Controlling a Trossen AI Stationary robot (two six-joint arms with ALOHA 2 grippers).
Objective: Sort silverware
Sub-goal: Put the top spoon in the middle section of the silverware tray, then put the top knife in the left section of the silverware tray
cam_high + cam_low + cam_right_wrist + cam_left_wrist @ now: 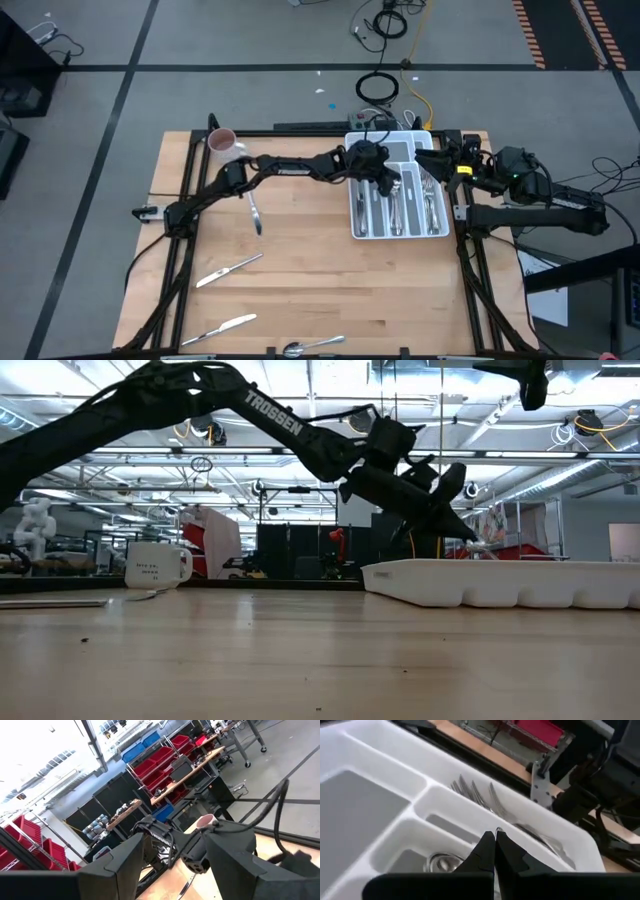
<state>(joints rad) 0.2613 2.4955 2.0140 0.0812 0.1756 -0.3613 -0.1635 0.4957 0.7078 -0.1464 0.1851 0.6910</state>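
White tray | left hand shut on a piece of silverware, over it | right hand open | mug aside

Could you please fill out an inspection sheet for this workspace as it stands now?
Surface: wooden table, with a black frame at its edges.
Job's things: forks and other silverware in the white tray; one spoon, two knives and another spoon loose on the table.
Clutter: white-and-pink mug at the far left corner.
Grippers: left pincer shut over the tray, holding a piece of silverware; right pincer open, off the tray's right side, holding nothing.
Cables: coiled black cable and yellow cable on the floor beyond the table.
Surroundings: workshop with red bins on shelves.
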